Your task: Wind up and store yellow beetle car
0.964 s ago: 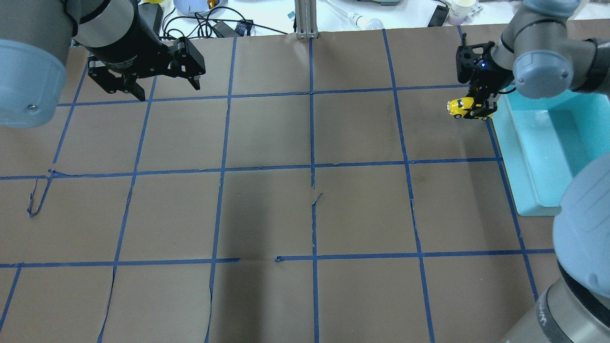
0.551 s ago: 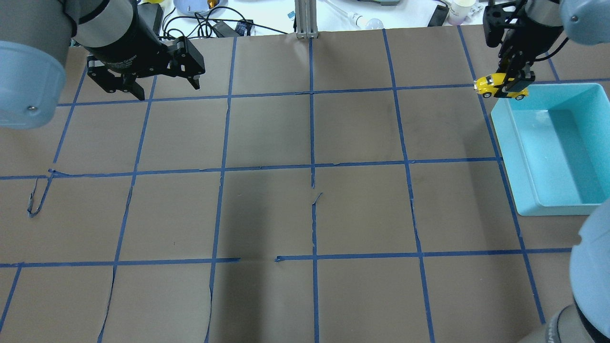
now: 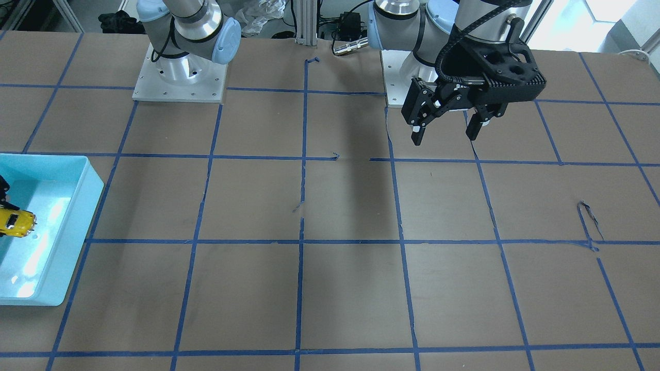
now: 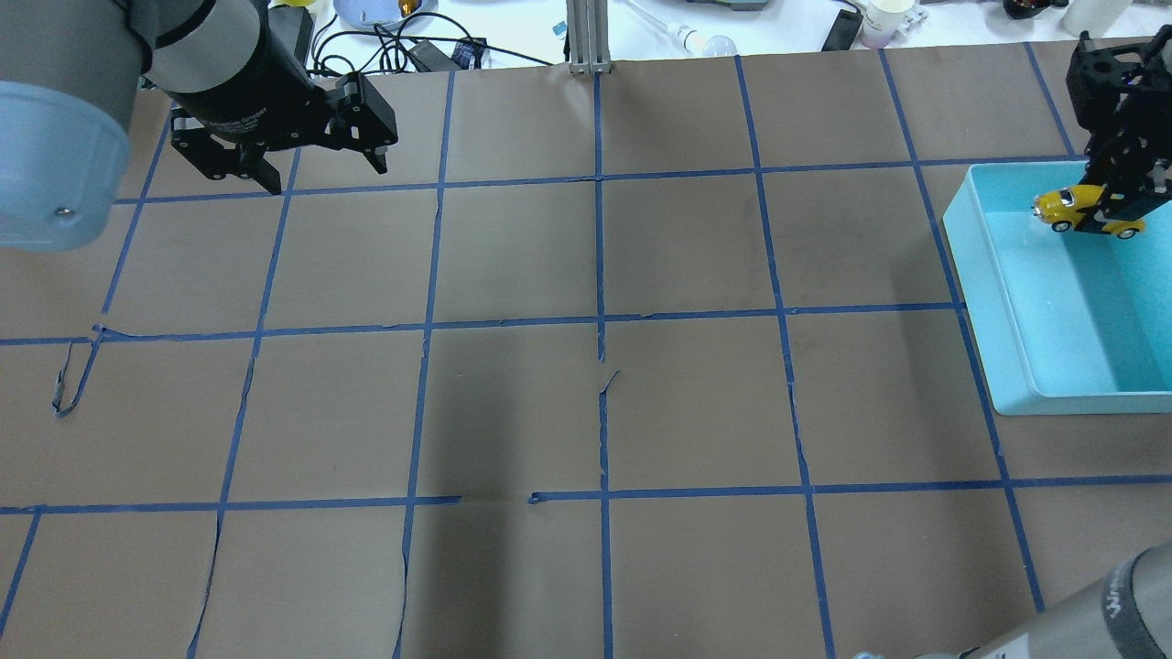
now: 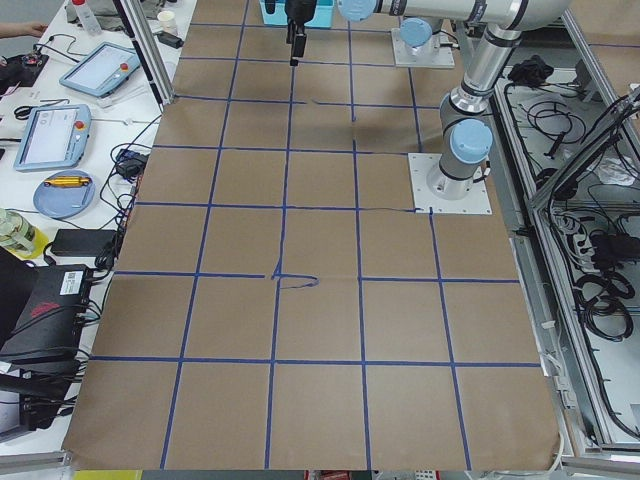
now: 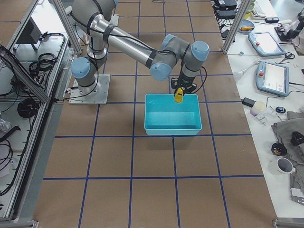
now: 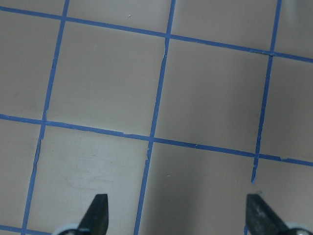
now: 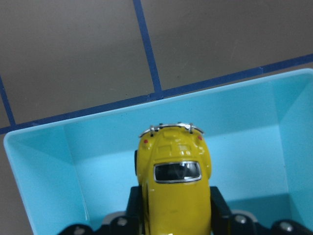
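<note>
— Brown paper gridded with blue tape (image 4: 595, 178) covers the table (image 4: 513, 412). What has moved in the last second?

— Only the right arm. A second ago its right tool (image 4: 1119, 212) held the yellow beetle car (image 4: 1062, 203) over the table, outside the teal bin (image 4: 980, 302) and just beside its wall. Shortly after that it was by the bin's far corner. Now the car hangs over the bin's interior, near the far end.

— Is the car gripped or loose?

— Gripped. The wrist view shows the car (image 8: 173, 196) pinched by its sides between the two fingers, its tail pointing at the bin's far wall (image 8: 161, 117). It looks lifted off the bin floor, though I cannot be sure how high.

— And the other arm?

— It has not shifted. The left tool (image 4: 323, 176) hovers over the table's far left with its fingers spread, holding nothing.

— So where does that leave the job?

— I judge this to be the storing step, nearly finished. What remains is to lower the car a little and let go. Whether the car was wound up, these views cannot show.
</note>
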You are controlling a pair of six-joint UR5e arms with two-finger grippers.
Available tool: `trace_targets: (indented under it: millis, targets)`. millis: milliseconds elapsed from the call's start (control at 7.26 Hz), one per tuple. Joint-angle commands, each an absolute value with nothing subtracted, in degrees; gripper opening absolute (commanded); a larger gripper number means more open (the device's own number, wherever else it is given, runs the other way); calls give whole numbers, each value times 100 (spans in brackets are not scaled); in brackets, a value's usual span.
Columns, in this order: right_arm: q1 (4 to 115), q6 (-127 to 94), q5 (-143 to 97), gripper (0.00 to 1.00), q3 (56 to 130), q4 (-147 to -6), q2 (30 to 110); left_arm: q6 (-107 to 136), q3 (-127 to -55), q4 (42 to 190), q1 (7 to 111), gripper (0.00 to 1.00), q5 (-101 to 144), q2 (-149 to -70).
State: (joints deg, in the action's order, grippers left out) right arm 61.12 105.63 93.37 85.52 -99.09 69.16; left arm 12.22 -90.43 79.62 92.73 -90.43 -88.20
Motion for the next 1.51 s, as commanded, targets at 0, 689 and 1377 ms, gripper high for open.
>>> trace_targets:
  millis: [0,689,1377]
  targets:
    - [6003,11027,9395,0,9042,-10858,6620,1222,-9044,7954,9272,100,-9044,-8816]
    - [5775,11092,9413,100,9589,-11347,6556,1222,-9044,7954,9272,100,-9044,-8815]
    - [5853,8556,9308,100,9545,-10602,8065,1222,-9035,7954,9272,100,-9044,-8815]
